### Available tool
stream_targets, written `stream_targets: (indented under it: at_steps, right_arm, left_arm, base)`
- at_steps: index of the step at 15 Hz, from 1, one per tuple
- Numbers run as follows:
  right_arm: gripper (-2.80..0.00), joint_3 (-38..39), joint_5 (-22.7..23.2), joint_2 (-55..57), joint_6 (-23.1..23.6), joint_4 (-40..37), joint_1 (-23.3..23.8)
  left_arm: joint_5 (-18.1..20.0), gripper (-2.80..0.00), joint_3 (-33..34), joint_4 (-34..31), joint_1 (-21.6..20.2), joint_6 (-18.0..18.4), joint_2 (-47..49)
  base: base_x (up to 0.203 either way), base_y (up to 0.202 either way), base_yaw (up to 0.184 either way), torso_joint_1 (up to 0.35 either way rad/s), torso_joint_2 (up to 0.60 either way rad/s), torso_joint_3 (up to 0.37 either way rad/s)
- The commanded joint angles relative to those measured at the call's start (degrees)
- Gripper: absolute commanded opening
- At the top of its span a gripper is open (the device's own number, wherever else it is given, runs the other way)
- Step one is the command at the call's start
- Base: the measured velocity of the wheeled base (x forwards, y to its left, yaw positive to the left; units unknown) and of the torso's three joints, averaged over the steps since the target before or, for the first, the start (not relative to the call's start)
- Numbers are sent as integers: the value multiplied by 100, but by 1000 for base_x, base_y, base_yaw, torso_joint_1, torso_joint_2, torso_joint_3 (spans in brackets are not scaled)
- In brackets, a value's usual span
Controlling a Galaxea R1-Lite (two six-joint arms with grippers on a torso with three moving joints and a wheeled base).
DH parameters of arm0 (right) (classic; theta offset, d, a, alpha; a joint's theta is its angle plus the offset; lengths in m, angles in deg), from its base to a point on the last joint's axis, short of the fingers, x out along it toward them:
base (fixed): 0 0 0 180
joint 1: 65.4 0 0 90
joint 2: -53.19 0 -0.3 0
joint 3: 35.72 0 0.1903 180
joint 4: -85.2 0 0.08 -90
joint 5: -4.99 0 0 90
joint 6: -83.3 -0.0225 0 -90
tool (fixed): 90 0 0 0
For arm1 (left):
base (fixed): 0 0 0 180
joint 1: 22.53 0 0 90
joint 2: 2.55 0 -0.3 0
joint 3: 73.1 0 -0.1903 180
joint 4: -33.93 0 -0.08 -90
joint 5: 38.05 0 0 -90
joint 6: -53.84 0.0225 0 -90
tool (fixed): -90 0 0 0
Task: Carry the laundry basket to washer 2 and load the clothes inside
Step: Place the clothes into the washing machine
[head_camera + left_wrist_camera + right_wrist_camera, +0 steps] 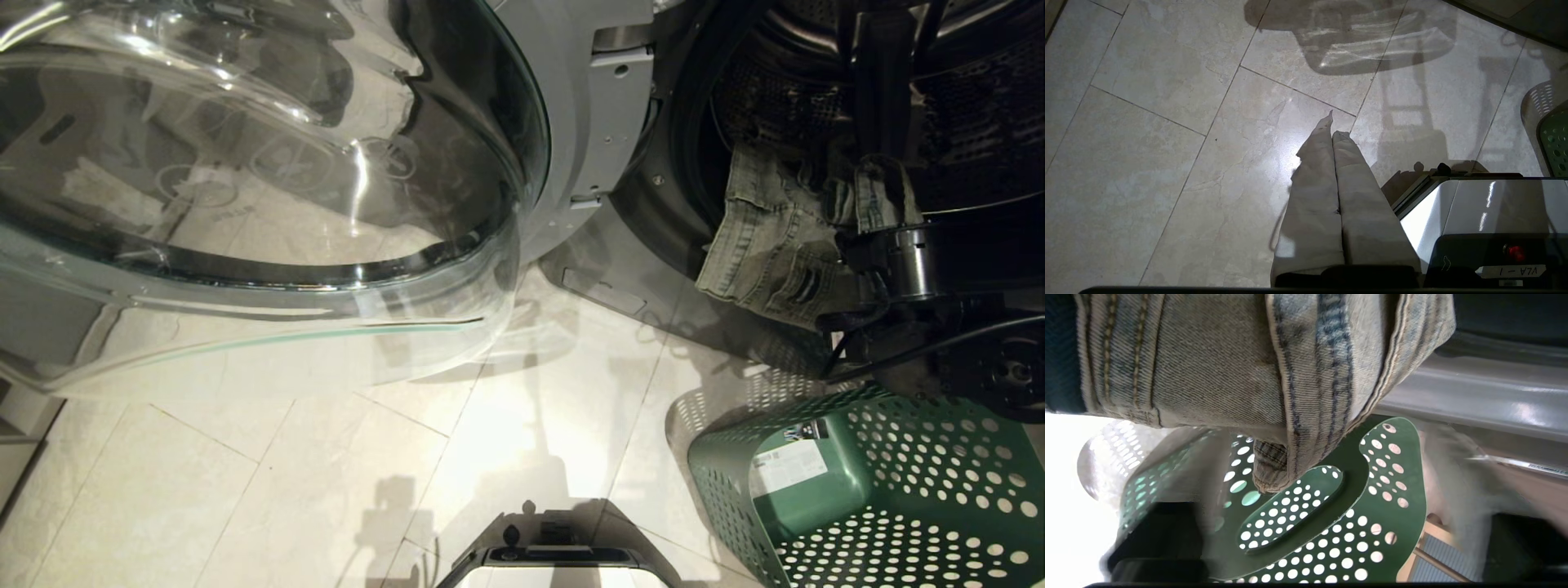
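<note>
You can read "VLA - 1", upside down, on the robot base label [1521, 270]. The faded, seamed denim jeans [775, 245] drape over the washer drum [963, 122] lip, between the right gripper [1310, 539]'s spread fingers, above the green perforated laundry basket [898, 490]. The left gripper [1333, 130] is clenched, empty.

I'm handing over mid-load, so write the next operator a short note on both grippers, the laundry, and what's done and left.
Left gripper: shut, empty, parked over the floor tiles.
Right gripper: at the washer mouth above the basket, fingers blurred and wide apart; whether it holds anything is unclear.
Denim garment: draped over the lower lip of the washer drum, partly hanging outside above the green laundry basket.
Washer door: swung open on the left.
Done: basket at the washer, door open, denim partly in.
Left: push the denim fully inside; the basket looks empty.
</note>
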Motion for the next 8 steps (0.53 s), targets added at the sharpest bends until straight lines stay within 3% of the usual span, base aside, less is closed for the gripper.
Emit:
stream_targets:
  at_steps: [1, 8]
  right_arm:
    - [-280, -8, -32, 27, 0, 10, -2]
    - [-280, 10, -74, 19, -88, -8, -2]
  left_arm:
    - [0, -280, 9, 0, 4, 2, -1]
    - [0, -280, 9, 0, -5, 2, -1]
  base:
    - [0, 0, 0, 0, 0, 0]
    - [0, 0, 0, 0, 0, 0]
